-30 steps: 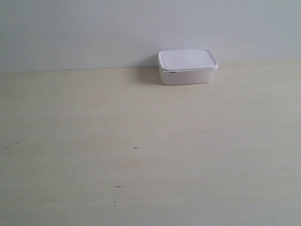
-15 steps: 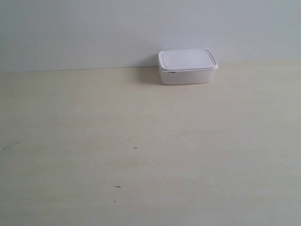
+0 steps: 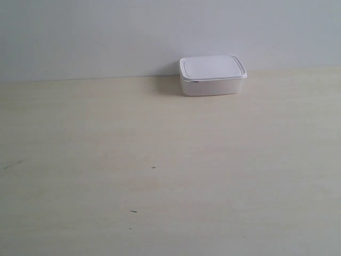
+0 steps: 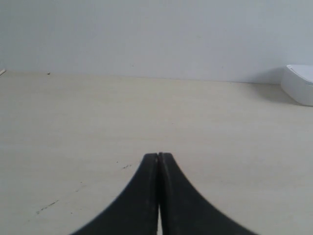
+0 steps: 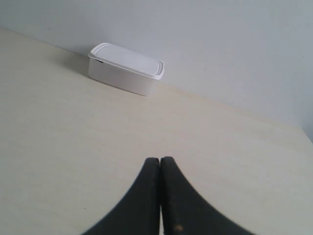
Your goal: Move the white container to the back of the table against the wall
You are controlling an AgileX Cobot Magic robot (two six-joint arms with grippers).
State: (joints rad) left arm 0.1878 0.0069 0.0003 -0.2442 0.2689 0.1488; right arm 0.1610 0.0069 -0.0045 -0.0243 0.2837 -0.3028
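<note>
Nothing is moving since earlier: the white container (image 3: 213, 76) is sitting on the table (image 3: 160, 160), against the wall (image 3: 106, 37). The left gripper (image 4: 159, 155) is staying closed and empty, well apart from it. The right gripper (image 5: 160, 159) is also staying closed, far from it.

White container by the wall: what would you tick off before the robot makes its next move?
1. white container at the back of the table: ok.
2. It touches the wall: cannot tell; it looks right up to it.
3. lid on the box: ok.
4. left tool shut, holding nothing, well apart from the container: ok.
5. right tool shut, holding nothing, well apart from the container: ok.
</note>
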